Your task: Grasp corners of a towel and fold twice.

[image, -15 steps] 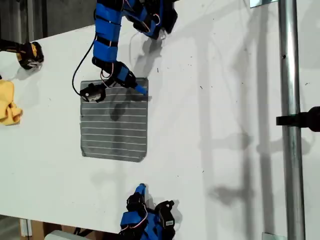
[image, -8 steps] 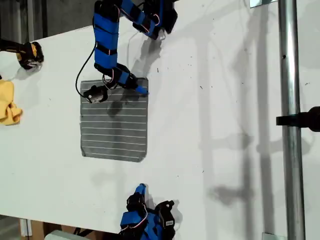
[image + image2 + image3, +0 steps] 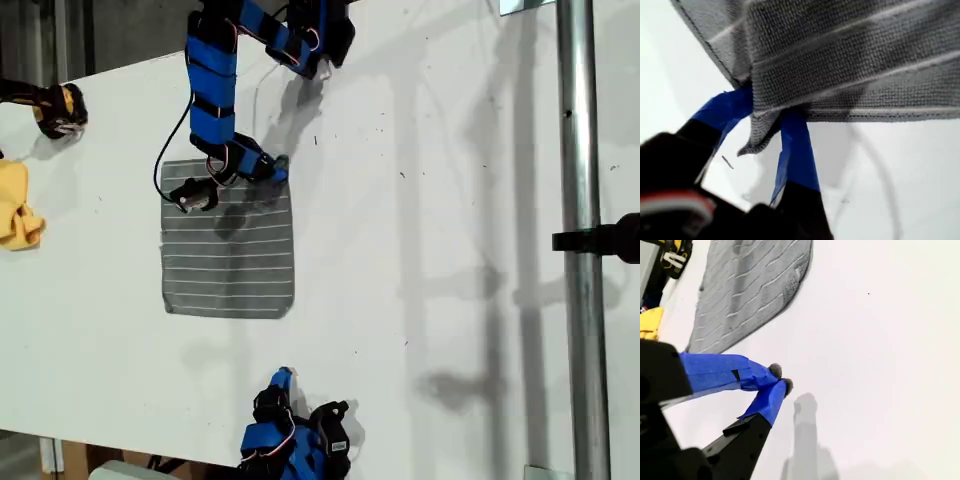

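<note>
- The grey soft cloth towel with thin white parallel stripes (image 3: 228, 240) is lying flat on the white table (image 3: 450, 200), towards the exterior view's left, with my first hand at one corner.
- Its far corner on the exterior view's right (image 3: 280, 172) is being pinched at the table top; over the past second that corner has moved from lying square on the table to being drawn in, so the towel's far edge is now looking shorter and slightly puckered.
- My first hand (image 3: 272, 170), with blue-taped fingers, is closing on that corner. In the first wrist view the two blue fingers (image 3: 796, 145) are closing on a bunched tip of grey weave (image 3: 760, 135), with the rest of the cloth lying on the table.
- Judging from this, the first grasp is still being secured, and the first fold can begin once the cloth is carried across.
- My second hand (image 3: 781, 382) is resting near the table's near edge in the exterior view, well apart from the towel. Its blue fingertips are pressed together and are gripping nothing.
- The near corners of the towel are untouched and flat.
- A crumpled yellow cloth (image 3: 18, 205) is sitting at the exterior view's left edge, apart from the towel.
- A vertical metal pole (image 3: 580, 240) is crossing the exterior view's right side.
</note>
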Robot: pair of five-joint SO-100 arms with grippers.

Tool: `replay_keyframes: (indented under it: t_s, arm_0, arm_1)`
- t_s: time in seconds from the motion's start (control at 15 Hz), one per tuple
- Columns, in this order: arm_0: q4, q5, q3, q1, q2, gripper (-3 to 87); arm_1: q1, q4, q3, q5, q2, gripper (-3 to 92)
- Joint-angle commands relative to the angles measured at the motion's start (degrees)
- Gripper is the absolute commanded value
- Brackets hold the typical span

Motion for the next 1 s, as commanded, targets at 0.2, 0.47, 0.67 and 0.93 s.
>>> replay_keyframes:
  t_s: [0.2, 0.47, 0.67, 0.93]
  arm_0:
    - [-1.1, 0.0, -0.4, 1.0, 0.1, -1.7]
    - [-6.0, -1.8, -7.3, 2.4, -2.7, -1.9]
    - [-9.2, 0.0, -21.1, 2.3, -22.0, -1.9]
    - [-10.6, 6.8, -47.3, 2.0, -54.2, -1.9]
  arm_1:
    - [-1.4, 0.3, -2.3, -0.1, -0.8, -0.1]
    - [-2.0, -0.4, -2.3, -0.1, -0.8, -0.1]
    - [-2.5, -0.9, -2.7, -0.1, -0.9, -0.1]
    - [-2.9, -0.9, -2.7, -0.1, -0.9, -0.1]
